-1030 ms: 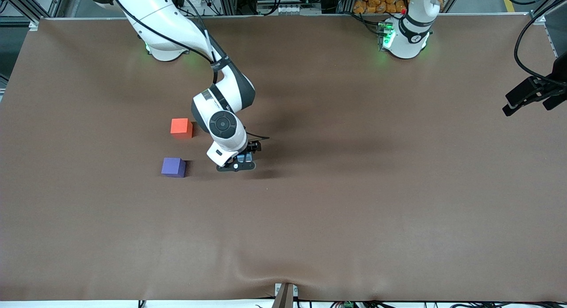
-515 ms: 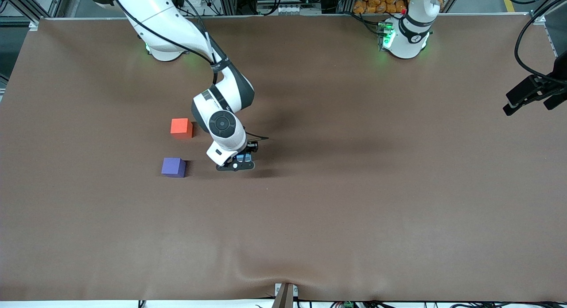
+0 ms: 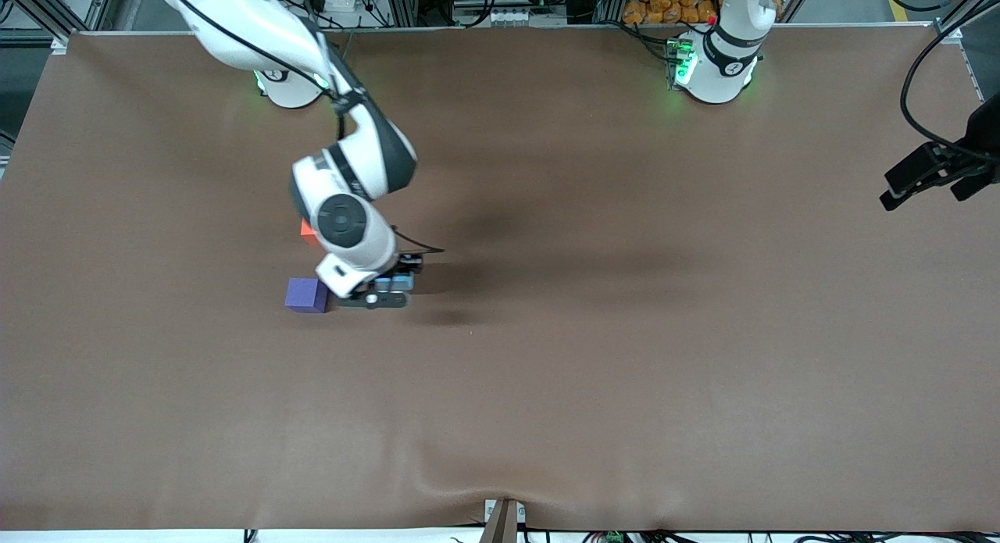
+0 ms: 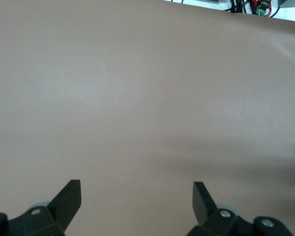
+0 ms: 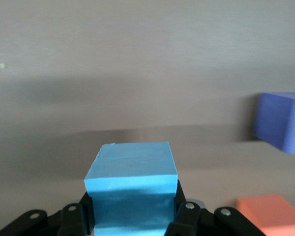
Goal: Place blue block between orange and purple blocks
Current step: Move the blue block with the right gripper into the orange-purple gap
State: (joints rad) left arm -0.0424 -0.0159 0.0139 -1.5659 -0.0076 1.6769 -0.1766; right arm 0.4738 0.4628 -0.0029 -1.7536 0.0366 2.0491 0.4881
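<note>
My right gripper [image 3: 388, 287] is shut on the blue block [image 5: 132, 184], a sky-blue cube, and holds it above the table beside the purple block [image 3: 306, 294]. Only slivers of the blue block [image 3: 393, 282] show in the front view. The orange block [image 3: 306, 229] is mostly hidden under the right arm's wrist there; the right wrist view shows its corner [image 5: 270, 214] and the purple block [image 5: 281, 120]. My left gripper [image 4: 136, 196] is open and empty over bare table; in the front view it [image 3: 926, 176] hangs at the left arm's end of the table, waiting.
The brown table cover [image 3: 594, 348] has a raised wrinkle near the front edge [image 3: 469, 480]. Cables and equipment line the edge by the arm bases [image 3: 500, 8].
My right arm has moved with the blue block toward the right arm's end of the table, now next to the purple block and covering most of the orange block. The left gripper shifted slightly.
</note>
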